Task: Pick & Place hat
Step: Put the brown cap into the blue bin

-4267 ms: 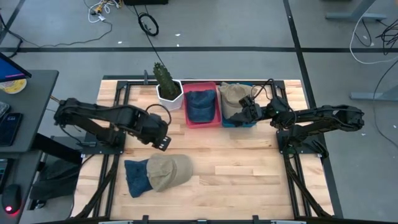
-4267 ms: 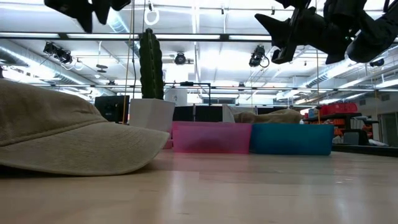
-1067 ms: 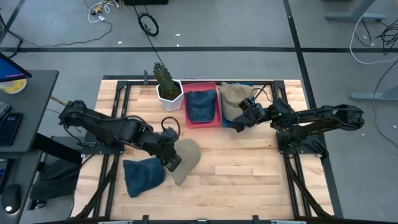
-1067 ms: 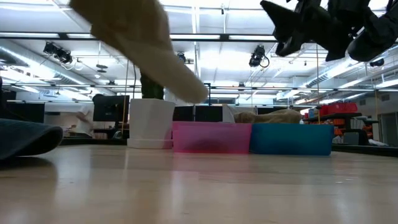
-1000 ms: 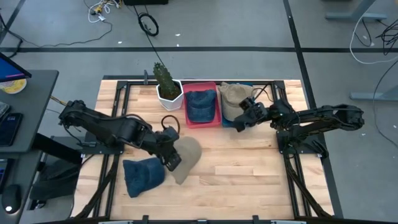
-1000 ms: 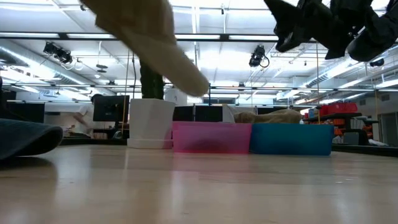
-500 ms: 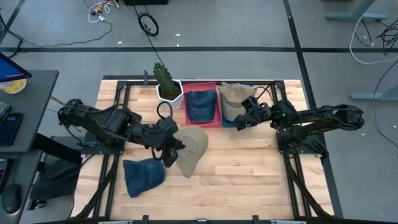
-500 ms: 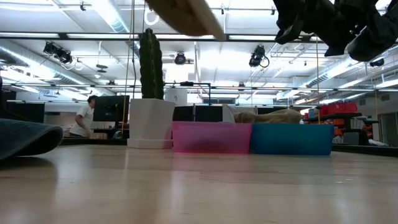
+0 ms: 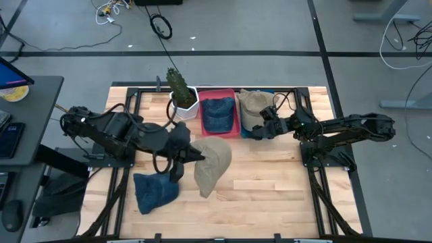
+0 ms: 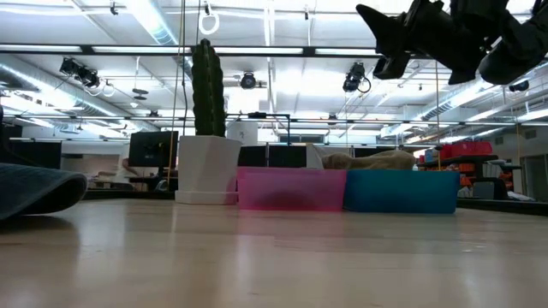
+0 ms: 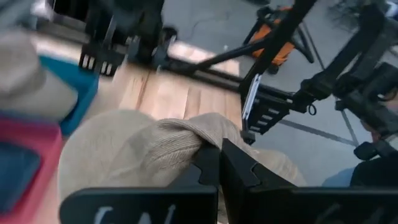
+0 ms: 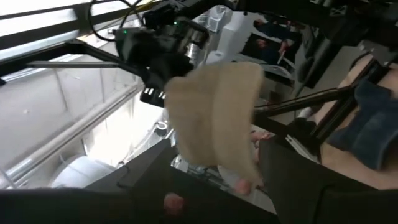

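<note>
A tan hat (image 9: pixel 214 165) hangs high above the table's middle, with my left gripper (image 9: pixel 194 156) shut on it. The right wrist view shows the same hat (image 12: pixel 214 118) in the air; it is above the low view's top edge. A blue hat (image 9: pixel 155 190) lies on the table near the left front. My right gripper (image 9: pixel 255 130) stands open in the air in front of the blue bin (image 9: pixel 264 132), touching nothing. My left gripper pinches a bunched fold of the tan hat's cloth (image 11: pixel 198 140) between its two shut fingers (image 11: pixel 233 168). The fingers come from the table's left, slanting a little downward. The hat is lifted clear of the table and hangs below and beyond the fingers.
At the far edge stand a cactus in a white pot (image 9: pixel 181 94), a pink bin (image 9: pixel 217 132) holding a blue hat, and the blue bin holding a tan hat (image 9: pixel 255 103). Bare wood lies at the middle and the right front.
My left gripper has risen with the tan hat and rolled, drifting a little toward the table's far right. The hat has gone up out of the low view and has turned about, its longer part now hanging toward the near edge.
</note>
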Robot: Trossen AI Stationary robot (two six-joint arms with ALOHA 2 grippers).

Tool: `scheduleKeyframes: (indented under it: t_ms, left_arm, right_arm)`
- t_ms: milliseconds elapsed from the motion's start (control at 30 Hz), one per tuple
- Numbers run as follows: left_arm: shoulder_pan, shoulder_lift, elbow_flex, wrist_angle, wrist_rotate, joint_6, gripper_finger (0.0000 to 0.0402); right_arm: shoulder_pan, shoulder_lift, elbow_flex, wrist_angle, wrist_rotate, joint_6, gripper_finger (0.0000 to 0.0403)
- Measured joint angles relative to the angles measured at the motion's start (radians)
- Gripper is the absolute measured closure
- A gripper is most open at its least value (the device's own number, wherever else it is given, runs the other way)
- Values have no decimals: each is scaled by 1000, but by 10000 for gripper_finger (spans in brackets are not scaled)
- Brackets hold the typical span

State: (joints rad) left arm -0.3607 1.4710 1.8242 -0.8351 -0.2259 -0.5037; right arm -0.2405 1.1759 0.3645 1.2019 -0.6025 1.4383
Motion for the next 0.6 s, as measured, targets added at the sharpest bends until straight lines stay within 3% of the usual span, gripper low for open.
scheduleKeyframes:
  t_ms: [233,600]
  left_arm:
    - [7,1,11,111,5,226,399]
    - [63,1,11,115,67,273,399]
  right_arm:
    - [0,0,0,-13,0,-6,158]
    - [15,0,0,20,-16,39,158]
